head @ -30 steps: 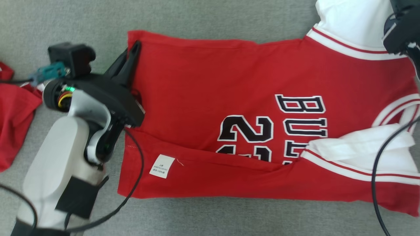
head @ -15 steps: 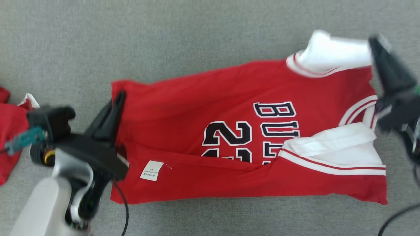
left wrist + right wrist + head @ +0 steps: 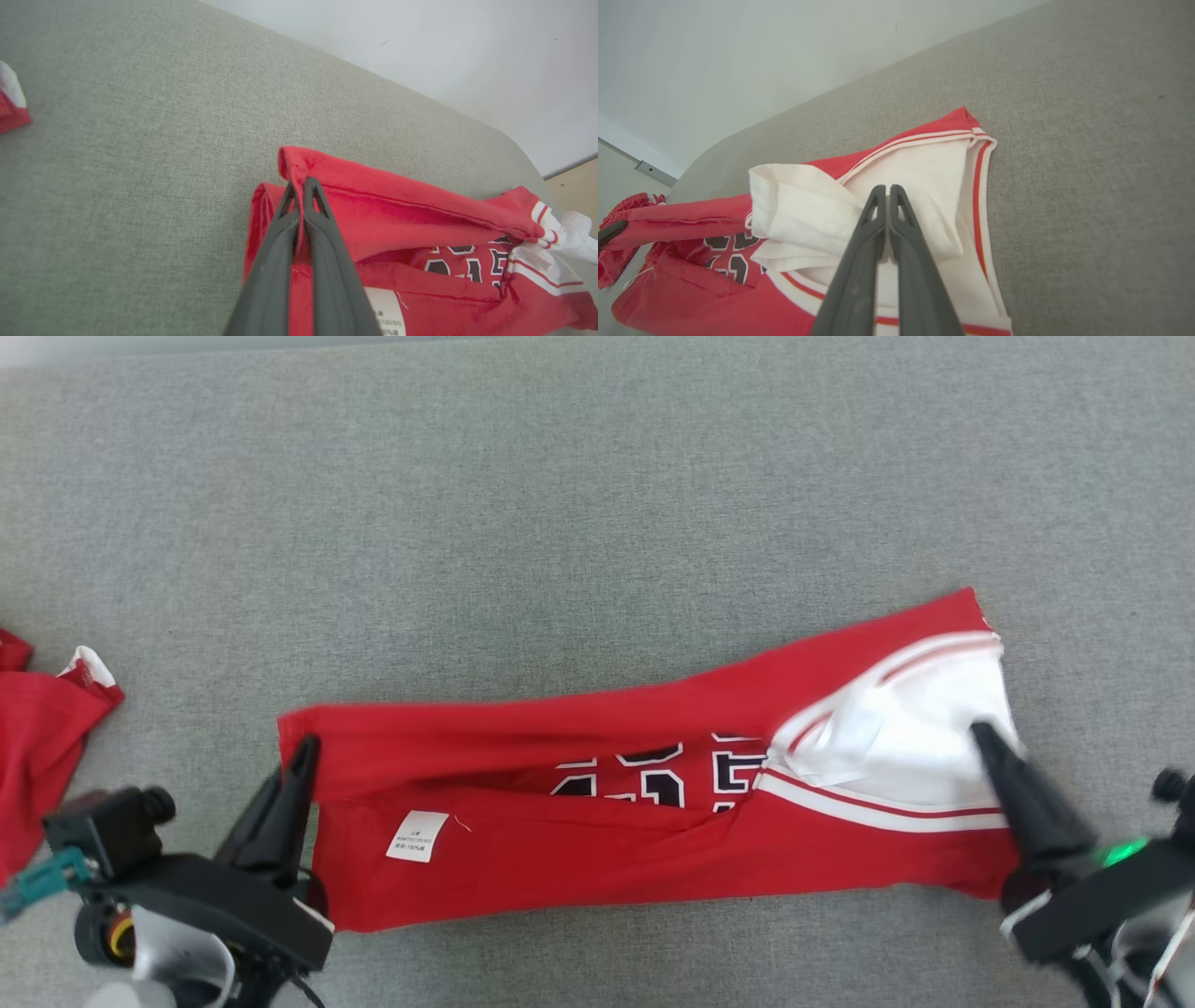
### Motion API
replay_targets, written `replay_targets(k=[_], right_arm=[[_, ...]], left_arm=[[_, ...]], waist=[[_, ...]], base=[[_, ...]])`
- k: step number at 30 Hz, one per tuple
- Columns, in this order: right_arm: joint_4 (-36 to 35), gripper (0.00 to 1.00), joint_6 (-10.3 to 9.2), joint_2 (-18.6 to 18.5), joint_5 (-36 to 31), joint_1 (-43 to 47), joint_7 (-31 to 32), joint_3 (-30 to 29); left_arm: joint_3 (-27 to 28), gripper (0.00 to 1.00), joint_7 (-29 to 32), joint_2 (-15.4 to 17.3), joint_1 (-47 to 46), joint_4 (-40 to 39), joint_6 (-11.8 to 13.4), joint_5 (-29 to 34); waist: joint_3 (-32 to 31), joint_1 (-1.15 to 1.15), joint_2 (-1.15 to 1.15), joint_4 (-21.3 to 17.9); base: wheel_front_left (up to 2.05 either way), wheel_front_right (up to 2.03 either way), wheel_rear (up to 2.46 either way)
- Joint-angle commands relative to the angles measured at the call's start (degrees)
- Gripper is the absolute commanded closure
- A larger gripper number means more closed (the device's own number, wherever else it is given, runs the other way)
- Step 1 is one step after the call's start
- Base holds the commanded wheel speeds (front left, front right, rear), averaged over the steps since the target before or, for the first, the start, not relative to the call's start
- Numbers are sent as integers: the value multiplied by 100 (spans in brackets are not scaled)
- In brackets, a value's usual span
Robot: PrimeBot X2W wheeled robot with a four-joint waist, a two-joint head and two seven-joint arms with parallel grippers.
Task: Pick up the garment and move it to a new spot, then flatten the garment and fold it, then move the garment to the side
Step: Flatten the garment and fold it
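Note:
The garment (image 3: 597, 859) is a red jersey with black-and-white print and white sleeves, lying as a long narrow band across the grey cushion. At its left end my left gripper (image 3: 306, 747) is shut on the upper red hem corner; the left wrist view shows red cloth (image 3: 420, 205) pinched between that gripper's (image 3: 301, 184) fingertips. My right gripper (image 3: 982, 733) is shut on the white sleeve part at the right end, and its (image 3: 887, 189) tips press into the white fabric (image 3: 924, 172). The upper layer is raised and hides most of the print.
Another red piece of clothing (image 3: 37, 728) lies at the cushion's left edge, clear of the jersey. Grey cushion (image 3: 560, 523) stretches beyond the garment to a white wall (image 3: 467, 46). A strip of wooden floor (image 3: 579, 182) shows past the cushion's corner.
The camera view shifted. Both grippers drew the jersey's far edge toward me over the lower part, so the wide spread jersey is now a narrow band and most of the print is covered.

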Motion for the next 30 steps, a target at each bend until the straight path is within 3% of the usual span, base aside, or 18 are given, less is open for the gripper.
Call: replay_targets(k=[1,3,4,5,6,7,14,21,26,30], right_arm=[[-100,100,-4,164,-98,219,141,-76],[-108,100,-4,318,-217,401,299,-185],[-101,71,-4,422,-250,492,374,-210],[-99,0,-4,516,-301,559,431,-257],[-86,0,-4,580,-383,609,457,-327],[-90,0,-4,659,-466,673,492,-388],[-607,0,-4,1067,-836,1137,354,-900],[-956,0,-3,1761,-1499,1006,-327,-2069],[-928,0,-3,1968,-2040,713,-467,-2389],[-813,0,-3,1929,-2610,466,-493,-2357]], left_arm=[[10,100,-32,-29,148,83,8,-83],[-9,100,-40,-69,214,217,27,-122],[-20,95,-48,-105,237,290,44,-146],[-18,55,-68,-124,258,356,59,-145],[-20,19,-100,-141,282,415,67,-133],[-9,0,-142,-191,303,454,72,-152],[121,0,-723,-307,422,501,311,184],[42,0,-1344,-294,210,268,675,980],[-133,0,-1612,-314,4,243,762,1387],[-280,0,-1964,-364,-134,347,800,1701]], waist=[[-7,2,0,-24],[-10,2,0,-41],[-16,2,0,-46],[-23,2,0,-50],[-33,2,0,-57],[-43,2,0,-62],[-156,2,0,-93],[-291,2,0,-207],[-388,2,0,-233],[-522,2,0,-232]], base=[[0,0,0],[0,0,0],[0,0,0],[0,0,0],[0,0,0],[0,0,0],[0,0,0],[0,0,0],[0,0,0],[0,0,0]])
